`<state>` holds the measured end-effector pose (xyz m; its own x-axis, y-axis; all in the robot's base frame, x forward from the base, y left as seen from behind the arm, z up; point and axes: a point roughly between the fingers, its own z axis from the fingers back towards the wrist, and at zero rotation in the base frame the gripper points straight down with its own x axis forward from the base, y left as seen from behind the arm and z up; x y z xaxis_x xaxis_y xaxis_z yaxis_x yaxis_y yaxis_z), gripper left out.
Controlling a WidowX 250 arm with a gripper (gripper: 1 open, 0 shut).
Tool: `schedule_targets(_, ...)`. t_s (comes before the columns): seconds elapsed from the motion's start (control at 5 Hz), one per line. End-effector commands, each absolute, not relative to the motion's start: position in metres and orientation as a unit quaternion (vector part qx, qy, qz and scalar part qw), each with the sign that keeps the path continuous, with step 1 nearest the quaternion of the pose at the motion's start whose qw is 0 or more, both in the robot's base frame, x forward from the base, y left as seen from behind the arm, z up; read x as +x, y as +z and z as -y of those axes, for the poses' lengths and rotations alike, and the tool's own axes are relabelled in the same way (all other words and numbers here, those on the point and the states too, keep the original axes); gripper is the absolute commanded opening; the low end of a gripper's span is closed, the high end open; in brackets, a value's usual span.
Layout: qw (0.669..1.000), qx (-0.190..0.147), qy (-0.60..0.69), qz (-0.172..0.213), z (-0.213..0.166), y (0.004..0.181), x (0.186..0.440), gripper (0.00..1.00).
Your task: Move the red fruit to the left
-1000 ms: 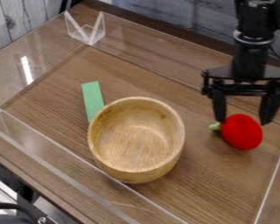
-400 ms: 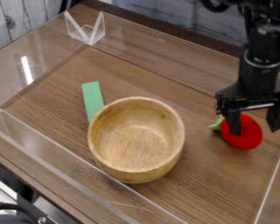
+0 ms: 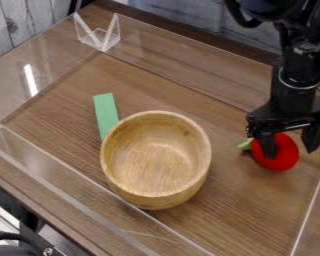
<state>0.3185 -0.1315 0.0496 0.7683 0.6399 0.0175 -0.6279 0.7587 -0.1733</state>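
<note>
Right now the black gripper (image 3: 284, 138) hangs straight down over the red fruit (image 3: 274, 152). Its fingers (image 3: 255, 135) are spread wide apart, one in front of the fruit and one off to its right. They are not squeezing it. The picture does not show if a finger is touching the fruit or only just beside it.

The red fruit sits on the brown wooden table (image 3: 163, 85), far over on the right side. It is small, round and bright red. A little green leaf pokes out on its left side.

A wooden bowl (image 3: 156, 158) sits near the middle of the table, well apart from the fruit. The bowl is much bigger than the fruit. A flat green strip (image 3: 107, 113) lies on the table by the upper left rim of the bowl, and its lower end goes behind the rim.

Clear plastic walls (image 3: 49, 55) stand around the table. A small clear stand (image 3: 97, 33) sits at the far left corner, well apart from everything else.
</note>
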Motion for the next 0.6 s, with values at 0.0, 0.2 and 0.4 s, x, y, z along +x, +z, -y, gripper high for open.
schedule_targets(0.0,0.945,-0.090,0.308,0.064,0.148,0.069,0.332,1.00)
schedule_targets(0.2,0.949,-0.093,0.294,0.065,0.148,0.081,0.337,1.00)
schedule_targets(0.4,0.933,-0.084,0.343,0.069,0.137,0.084,0.332,1.00)
